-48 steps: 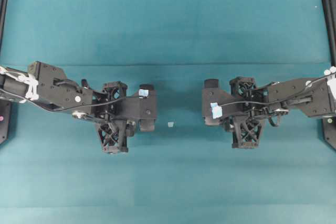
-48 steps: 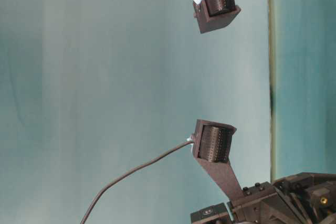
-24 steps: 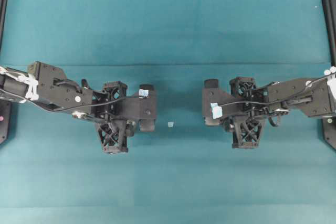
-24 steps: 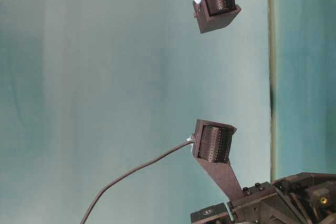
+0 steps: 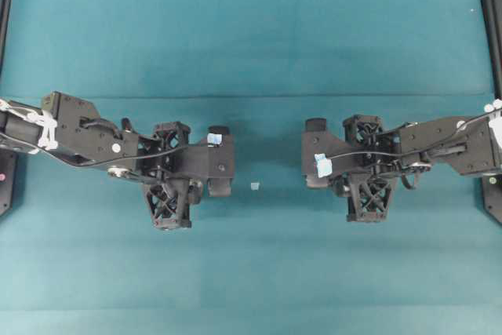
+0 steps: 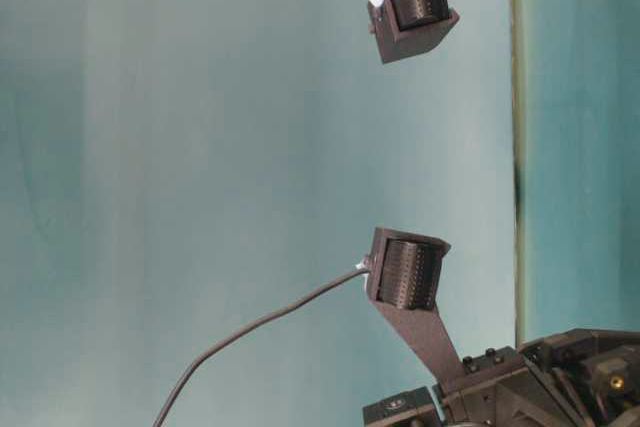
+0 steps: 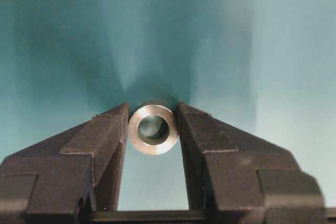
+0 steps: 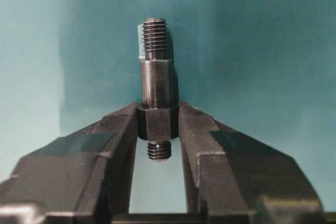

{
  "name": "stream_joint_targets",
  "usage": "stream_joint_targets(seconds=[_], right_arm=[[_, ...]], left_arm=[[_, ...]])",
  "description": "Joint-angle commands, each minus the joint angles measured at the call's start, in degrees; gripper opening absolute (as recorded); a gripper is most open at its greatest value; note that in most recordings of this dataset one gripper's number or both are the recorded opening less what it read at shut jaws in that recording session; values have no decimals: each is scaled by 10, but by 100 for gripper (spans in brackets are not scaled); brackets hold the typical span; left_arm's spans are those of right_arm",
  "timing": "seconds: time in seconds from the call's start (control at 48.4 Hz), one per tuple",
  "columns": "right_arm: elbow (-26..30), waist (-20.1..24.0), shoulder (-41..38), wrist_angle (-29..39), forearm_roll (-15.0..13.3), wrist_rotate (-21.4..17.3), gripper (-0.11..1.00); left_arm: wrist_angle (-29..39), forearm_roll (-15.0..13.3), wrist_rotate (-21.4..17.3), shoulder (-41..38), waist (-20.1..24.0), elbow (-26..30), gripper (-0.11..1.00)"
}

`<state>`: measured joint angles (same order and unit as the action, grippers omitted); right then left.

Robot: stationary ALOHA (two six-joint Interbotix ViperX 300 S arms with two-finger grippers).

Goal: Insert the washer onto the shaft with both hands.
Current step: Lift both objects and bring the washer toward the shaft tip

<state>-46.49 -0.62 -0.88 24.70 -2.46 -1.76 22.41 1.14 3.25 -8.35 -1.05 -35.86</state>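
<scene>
My left fingers [image 7: 153, 129] are closed partway on the washer [image 7: 153, 129], a small silvery metal ring pinched edge-on at its two sides so the centre hole looks straight out from the tips, and my right fingers [image 8: 158, 124] are nearly shut on the shaft [image 8: 157, 93], a short dark grey stepped metal pin held by its thicker collar with the long threaded end pointing forward and a stub of thread showing behind. In the overhead view my two grippers face each other across a gap above the teal tabletop [image 5: 251, 37], well apart, with a tiny pale square scrap [image 5: 255, 186] lying on the surface between them. The main risk, as I judge it, is misalignment: the hole is only a little wider than the thread, so if my two wrists are not level and in line, the thread tip will strike the ring's face instead of entering. That push could tilt the ring in my narrow two-point grip or squeeze it out altogether, and it would drop to the tabletop (a ring that small would be awkward to pick up again). The pin could also pivot about its collar if I press on off-centre. Closing slowly, straight along the pin's axis, should lessen both.
</scene>
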Motion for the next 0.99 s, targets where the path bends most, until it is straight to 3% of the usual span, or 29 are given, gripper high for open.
stream_joint_targets(seconds=[0.0, 0.578, 0.97], right_arm=[[-3, -4, -2, 4, -2, 5, 1], [2, -3, 2, -3, -2, 2, 0], [8, 4, 43, -36, 2, -1, 0]], left_arm=[[0, 1, 0, 2, -2, 2, 36], [-7, 1, 2, 16, -2, 2, 36], [-108, 1, 4, 80, -2, -28, 36]])
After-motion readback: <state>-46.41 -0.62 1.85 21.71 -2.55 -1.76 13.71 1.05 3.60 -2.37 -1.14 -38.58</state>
